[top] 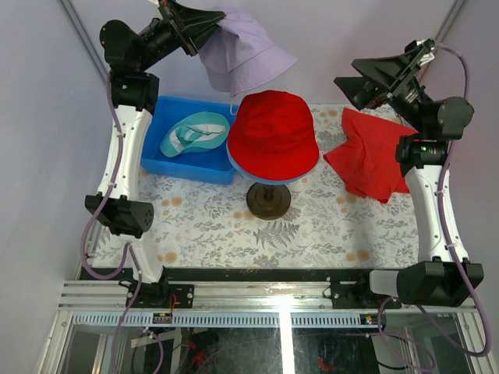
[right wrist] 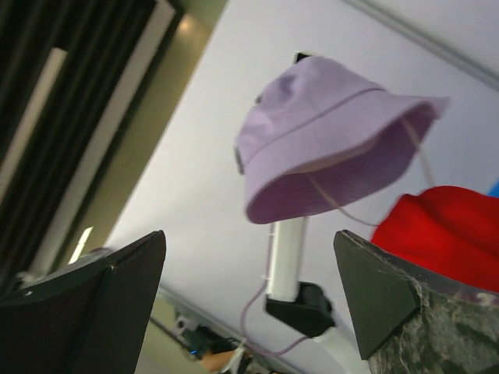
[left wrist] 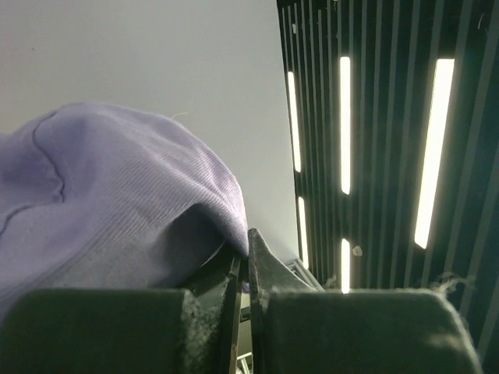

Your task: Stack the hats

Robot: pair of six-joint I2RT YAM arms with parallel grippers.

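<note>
Up at far left, lilac hat (top: 245, 54): hangs in the air from the left hand (top: 204, 29), its crown sagging and its brim drooping open toward the stack; well clear of the desk (top: 312, 226).
Left hand: clenched on a thin fold of the lilac hat's cloth; the wrist view shows the fingertips (left wrist: 257, 253) pressed together on it.
Right hand (top: 370, 82): released wide and empty, raised at far right, facing the lilac hat across the stack.
Stack: red hat (top: 273, 134) sits on a stand (top: 269, 200) at mid-desk, with the brim of a blue hat (top: 249, 175) showing as a thin rim beneath it.
Teal hat (top: 191, 134): crumpled in the bin (top: 168, 160), left of the stack, not yet stacked.
Red cloth (top: 370, 152): lies on the desk at right; no part of the job.
Handling: light, soft, limp cloth. It folds under its own weight and will not break. It seems unlikely to slip from a firm pinch, but a single pinch leaves the opening collapsed.
Where to hold: probably best at the brim, at two opposite points with one hand on each, so the opening spreads over the red crown.
Risk: a one-sided drop may land askew or drag the red hat off the stand.
</note>
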